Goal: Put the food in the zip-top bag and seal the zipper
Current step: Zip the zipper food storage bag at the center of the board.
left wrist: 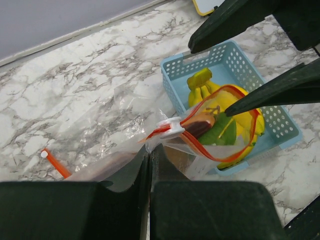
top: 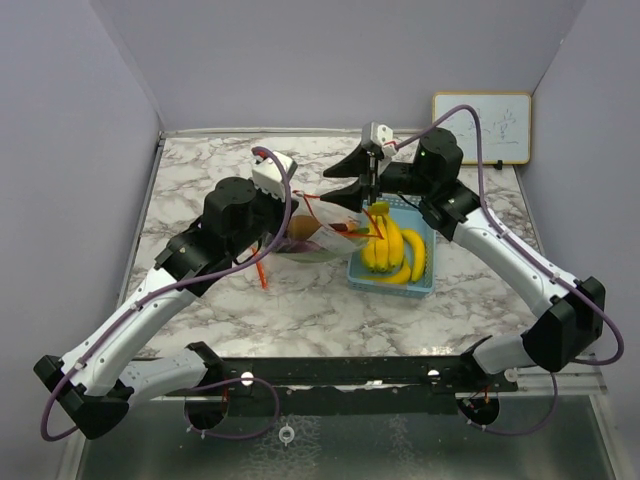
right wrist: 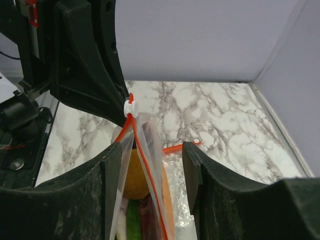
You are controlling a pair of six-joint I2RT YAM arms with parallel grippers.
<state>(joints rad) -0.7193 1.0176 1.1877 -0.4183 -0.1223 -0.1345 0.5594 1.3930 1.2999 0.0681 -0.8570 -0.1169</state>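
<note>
A clear zip-top bag (top: pixel 325 228) with a red zipper hangs between my grippers, its mouth open. My left gripper (left wrist: pixel 150 152) is shut on the bag's top edge just below the white slider (left wrist: pixel 172 127). My right gripper (right wrist: pixel 152 150) is open, one finger on each side of the bag's zipper edge (right wrist: pixel 145 155). Inside the bag I see a yellow-orange piece (right wrist: pixel 132 170), a green piece (left wrist: pixel 220 132) and a dark red-brown piece. A bunch of yellow bananas (top: pixel 392 250) lies in the light-blue basket (top: pixel 385 283), to the right of the bag.
An orange-red stick (top: pixel 262 272) lies on the marble table left of the bag, beside crumpled clear plastic (left wrist: pixel 100 125). A small whiteboard (top: pixel 482 127) leans at the back right. Grey walls close in the table on the back, left and right.
</note>
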